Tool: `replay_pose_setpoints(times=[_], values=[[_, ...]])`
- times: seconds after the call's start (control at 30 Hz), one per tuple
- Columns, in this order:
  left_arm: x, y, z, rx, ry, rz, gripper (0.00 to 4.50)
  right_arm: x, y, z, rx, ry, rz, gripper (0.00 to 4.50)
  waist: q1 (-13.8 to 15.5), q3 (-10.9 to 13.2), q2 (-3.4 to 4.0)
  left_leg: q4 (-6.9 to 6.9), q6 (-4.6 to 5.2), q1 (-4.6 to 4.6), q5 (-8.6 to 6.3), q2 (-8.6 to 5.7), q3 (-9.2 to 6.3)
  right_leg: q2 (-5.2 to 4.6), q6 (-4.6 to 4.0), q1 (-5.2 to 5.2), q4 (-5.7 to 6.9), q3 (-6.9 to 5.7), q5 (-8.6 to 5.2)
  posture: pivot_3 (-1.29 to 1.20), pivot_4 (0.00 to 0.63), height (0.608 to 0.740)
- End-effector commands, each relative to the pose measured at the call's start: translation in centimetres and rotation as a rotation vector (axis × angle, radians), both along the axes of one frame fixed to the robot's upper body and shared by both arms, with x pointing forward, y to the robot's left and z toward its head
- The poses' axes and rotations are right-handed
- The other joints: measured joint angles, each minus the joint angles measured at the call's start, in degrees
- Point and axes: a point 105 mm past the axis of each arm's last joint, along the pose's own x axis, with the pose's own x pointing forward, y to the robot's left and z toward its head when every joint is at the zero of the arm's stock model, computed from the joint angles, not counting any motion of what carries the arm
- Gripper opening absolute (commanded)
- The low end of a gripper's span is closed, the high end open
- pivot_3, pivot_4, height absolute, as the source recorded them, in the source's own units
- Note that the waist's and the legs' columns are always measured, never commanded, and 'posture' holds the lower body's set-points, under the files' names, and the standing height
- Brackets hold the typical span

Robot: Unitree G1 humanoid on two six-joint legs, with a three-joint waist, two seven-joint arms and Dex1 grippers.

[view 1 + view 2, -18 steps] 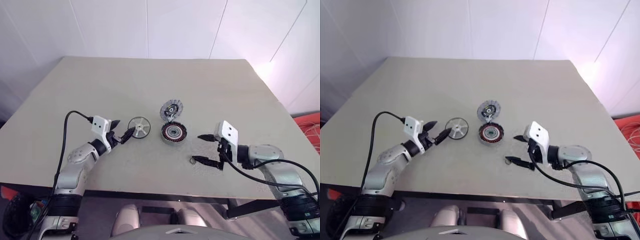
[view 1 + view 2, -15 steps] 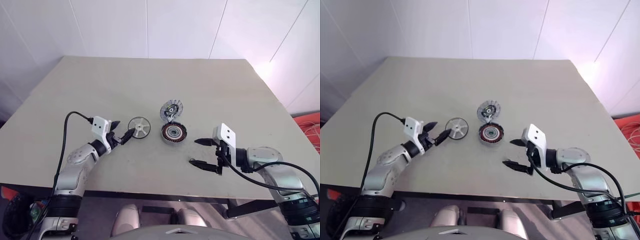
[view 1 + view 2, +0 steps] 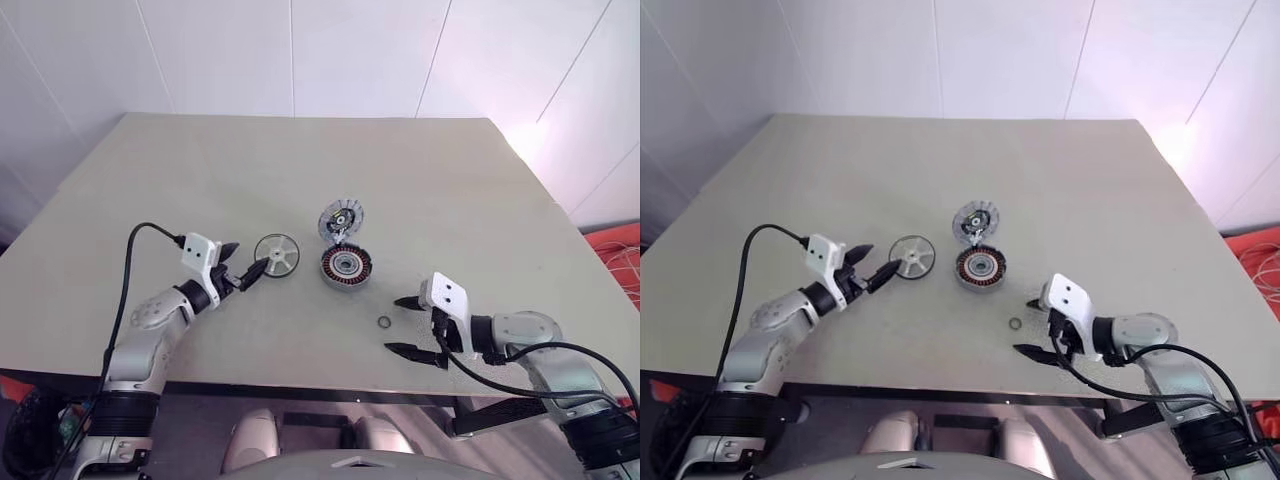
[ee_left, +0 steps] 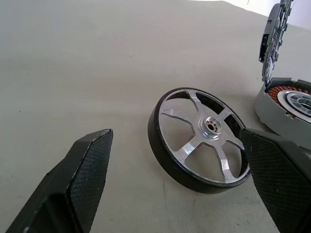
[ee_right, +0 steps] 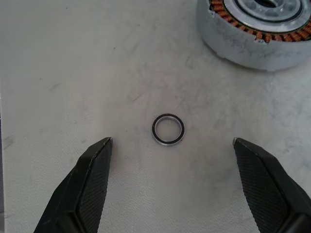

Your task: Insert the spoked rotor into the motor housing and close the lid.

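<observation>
The spoked rotor (image 3: 278, 254), a silver wheel with a dark rim, lies on the table left of the motor housing (image 3: 346, 266). The housing's copper windings and silver centre face up. The lid (image 3: 342, 219) stands upright at the housing's far edge. My left gripper (image 3: 244, 260) is open, and the rotor (image 4: 201, 141) sits just past its fingertips, one tip close to the rim. My right gripper (image 3: 394, 325) is open near the table's front edge, in front of the housing (image 5: 257, 29), holding nothing.
A small dark metal ring (image 3: 384, 322) lies flat on the table just ahead of the right fingertips, between them in the right wrist view (image 5: 168, 129). The beige table (image 3: 300, 160) stretches bare toward the white wall.
My right gripper has lowered toward the table top, staying open. The left gripper and the rotor have kept still.
</observation>
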Motion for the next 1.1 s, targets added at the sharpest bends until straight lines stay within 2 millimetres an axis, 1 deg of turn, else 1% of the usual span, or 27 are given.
replay_pose_setpoints(times=[0.03, 0.07, 0.23, 0.33, 0.53, 0.63, 0.8, 1.1], values=[[0.07, 0.11, 1.52, 0.004, -0.051, -0.01, 4.45, 0.84, -0.16, -0.23, -0.02, -0.044, -0.023, 4.5, -0.2, 0.0, -0.03, 0.0, -0.01, 0.07, 0.0, 0.0, 0.0, 0.0, 0.07, 0.06, 0.0, 0.0, -0.04, 0.0, 0.0, 0.74], [0.05, 0.14, 1.52, 0.005, -0.051, -0.01, 4.45, 0.87, -0.06, -0.19, -0.011, -0.045, -0.024, 4.5, -0.5, 0.0, -0.05, 0.0, -0.01, 0.14, 0.01, 0.0, 0.0, -0.01, 0.27, 0.13, 0.0, -0.02, -0.16, 0.0, 0.0, 0.74], [0.09, 0.25, 1.52, 0.009, -0.049, -0.007, 4.45, 1.33, 0.08, 0.0, -0.007, -0.066, -0.028, 4.5, -1.3, 0.1, -0.1, -0.02, -0.03, 0.62, 0.01, 0.0, 0.0, -0.22, 0.32, 0.65, 0.0, -0.27, -0.19, 0.0, 0.0, 0.74], [0.14, 0.26, 1.55, 0.008, -0.05, -0.006, 4.5, 1.53, 0.22, 0.21, 0.004, -0.066, -0.032, 3.85, -1.3, 0.1, -0.13, -0.08, -0.03, 0.71, 0.01, -0.05, 0.0, -0.32, 0.33, 0.69, -0.01, -0.35, -0.19, 0.0, 0.0, 0.74], [0.22, 0.19, 1.57, 0.004, -0.052, -0.005, 4.5, 1.49, 0.14, 0.16, 0.026, -0.04, -0.033, 1.81, -1.2, 0.1, -0.12, -0.21, -0.03, 0.68, 0.01, -0.1, 0.0, -0.36, 0.32, 0.68, -0.08, -0.38, -0.19, 0.0, 0.0, 0.74], [0.23, 0.17, 1.52, 0.002, -0.053, -0.002, 4.5, 1.48, -0.24, -0.1, 0.019, -0.035, -0.033, 1.81, -1.2, 0.1, -0.13, -0.4, -0.04, 0.7, 0.02, -0.18, 0.0, -0.41, 0.29, 0.68, -0.18, -0.39, -0.19, 0.0, 0.0, 0.74], [0.2, 0.24, 1.49, 0.0, -0.053, 0.003, 4.5, 1.4, -0.33, -0.12, 0.021, -0.03, -0.025, 1.81, -1.3, 0.1, -0.13, -0.62, -0.03, 0.74, 0.02, -0.38, 0.0, -0.63, 0.18, 0.68, -0.19, -0.44, -0.21, 0.0, 0.0, 0.74], [0.21, 0.3, 1.45, 0.001, -0.052, 0.004, 4.5, 0.95, 0.4, 0.6, 0.076, 0.02, 0.003, 1.81, -1.2, 0.1, -0.15, -0.7, -0.02, 0.72, 0.02, -0.44, 0.0, -0.71, 0.15, 0.68, -0.2, -0.52, -0.27, 0.0, 0.0, 0.74]])
